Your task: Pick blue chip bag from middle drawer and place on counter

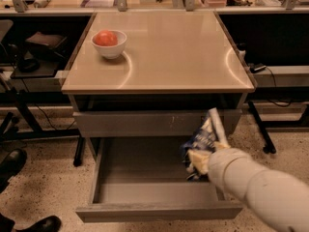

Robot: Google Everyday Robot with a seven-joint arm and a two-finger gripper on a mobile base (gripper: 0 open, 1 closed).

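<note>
The blue chip bag (203, 139) hangs upright over the right side of the open middle drawer (120, 190), its top reaching the level of the grey front panel above. My gripper (197, 161) is shut on the bag's lower part, and my white arm (256, 190) enters from the lower right. The bag is lifted off the drawer floor. The beige counter (183, 52) lies above the drawer, behind the bag.
A white bowl (109, 45) holding a red fruit sits on the counter's back left. A grey front panel (135, 122) with scuff marks is above the open drawer. Black shoes (12, 161) stand on the floor at the left.
</note>
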